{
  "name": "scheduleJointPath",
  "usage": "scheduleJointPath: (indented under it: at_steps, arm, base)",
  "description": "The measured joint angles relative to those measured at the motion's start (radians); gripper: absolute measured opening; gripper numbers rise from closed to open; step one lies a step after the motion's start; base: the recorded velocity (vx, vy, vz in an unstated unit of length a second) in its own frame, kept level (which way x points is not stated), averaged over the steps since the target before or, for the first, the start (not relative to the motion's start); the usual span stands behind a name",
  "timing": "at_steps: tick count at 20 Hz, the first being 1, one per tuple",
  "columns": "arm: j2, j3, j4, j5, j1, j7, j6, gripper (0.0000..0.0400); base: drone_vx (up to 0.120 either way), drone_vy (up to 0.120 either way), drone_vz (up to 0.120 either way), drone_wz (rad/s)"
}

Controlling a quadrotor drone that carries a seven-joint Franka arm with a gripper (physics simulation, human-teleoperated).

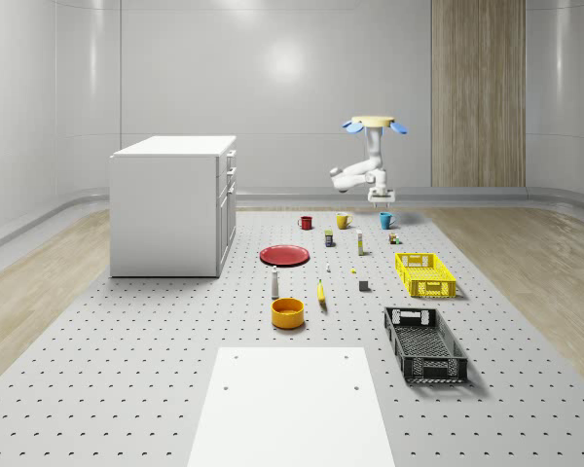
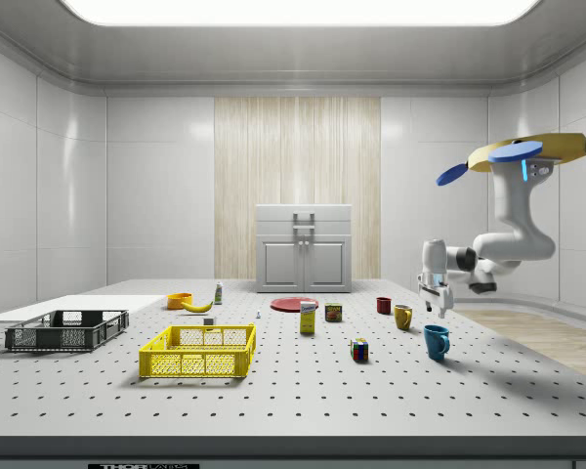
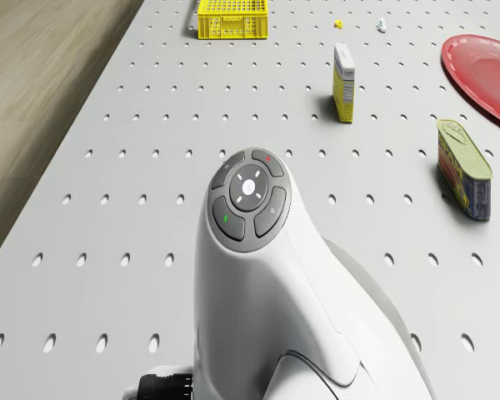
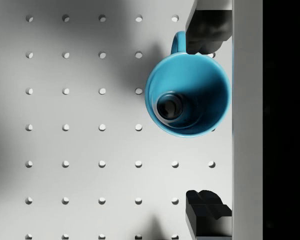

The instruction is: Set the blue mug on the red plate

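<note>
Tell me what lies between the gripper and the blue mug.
Nothing: in the side view the gripper hangs directly above the blue mug, with only bare air between them.

Simulated lab: perforated bench (image 1: 127, 370), bare grey walls (image 1: 273, 78)

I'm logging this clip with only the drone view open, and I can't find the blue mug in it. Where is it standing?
Observer: The blue mug stands upright on the table, just under the pincer.
Operator: Is it gripped yet?
Observer: No. In the side view the open pincer hangs above the mug's rim, apart from it.
Operator: And the drone itself?
Observer: The drone hovers high above the table, off to the side view's right of the mug.
</note>
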Motion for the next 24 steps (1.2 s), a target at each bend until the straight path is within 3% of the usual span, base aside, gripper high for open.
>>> scheduleJointPath:
  at_steps: [3,15,24]
  arm:
    - [-0.015,0.003,0.001,0.006,-0.005,0.004,0.014,0.0400]
    - [-0.093,-0.089,0.023,-0.065,0.003,-0.010,0.120,0.0400]
    - [-0.108,-0.075,0.068,-0.056,-0.044,-0.004,0.148,0.0400]
  base:
    - [0.000,0.000,-0.107,0.000]
    - [0.000,0.000,0.000,0.000]
    - [0.000,0.000,0.000,0.000]
